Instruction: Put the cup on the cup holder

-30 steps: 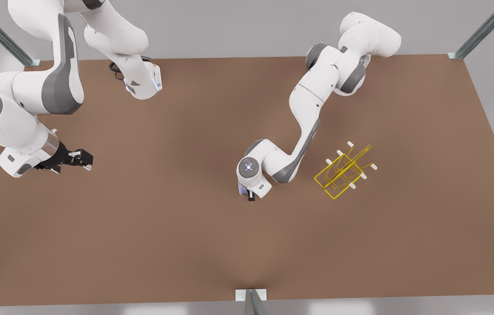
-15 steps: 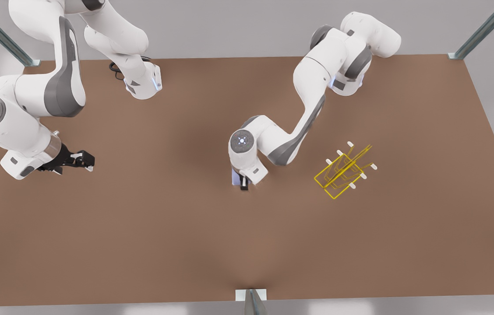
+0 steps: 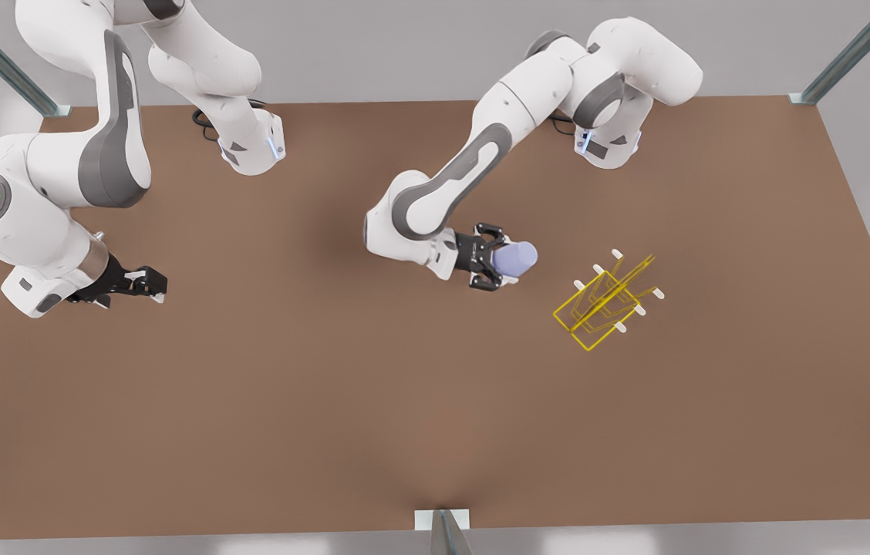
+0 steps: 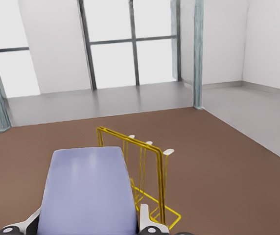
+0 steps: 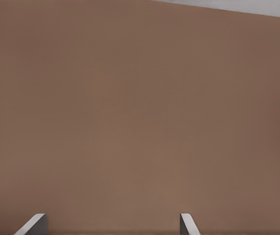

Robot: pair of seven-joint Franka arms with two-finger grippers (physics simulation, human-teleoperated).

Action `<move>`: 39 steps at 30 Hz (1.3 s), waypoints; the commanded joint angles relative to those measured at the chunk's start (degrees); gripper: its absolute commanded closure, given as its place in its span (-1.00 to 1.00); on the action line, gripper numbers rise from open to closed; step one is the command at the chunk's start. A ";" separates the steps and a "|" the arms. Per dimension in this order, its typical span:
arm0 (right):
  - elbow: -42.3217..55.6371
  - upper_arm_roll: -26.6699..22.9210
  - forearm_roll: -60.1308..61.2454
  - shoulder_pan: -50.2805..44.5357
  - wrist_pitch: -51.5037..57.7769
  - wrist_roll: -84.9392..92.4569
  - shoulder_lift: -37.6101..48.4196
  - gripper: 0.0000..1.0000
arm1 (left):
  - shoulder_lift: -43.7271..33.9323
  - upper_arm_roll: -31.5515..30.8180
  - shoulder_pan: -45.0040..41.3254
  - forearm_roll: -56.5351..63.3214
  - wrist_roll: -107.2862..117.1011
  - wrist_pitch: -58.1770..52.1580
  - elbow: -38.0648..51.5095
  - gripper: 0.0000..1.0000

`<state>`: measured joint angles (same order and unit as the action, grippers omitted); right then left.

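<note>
Front view: left pincer clamps the cup sideways above the desk, cup holder at its 4 o'clock, right pincer waiting spread apart; left wrist view: cup aimed toward the prongs for hanging.

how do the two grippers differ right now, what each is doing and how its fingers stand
The left gripper is shut on the cup, holding it on its side and pointed toward the cup holder; the right gripper holds nothing, its fingers spread open over bare table. The left one is mid-table beside the holder; the right one waits at the front view's left edge. Both have black bodies on white arms.
</note>
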<state>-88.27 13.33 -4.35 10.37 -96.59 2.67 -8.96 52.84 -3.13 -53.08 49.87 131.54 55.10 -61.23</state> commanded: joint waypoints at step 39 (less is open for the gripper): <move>-0.06 0.03 -0.13 0.00 -0.09 0.05 -0.80 -1.00 | -4.41 -0.65 9.14 17.10 13.13 3.88 -27.46 -0.67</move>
<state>-88.36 13.33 -4.50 10.37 -96.71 2.65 -9.79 48.58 -3.83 -44.06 67.08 140.33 58.69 -88.54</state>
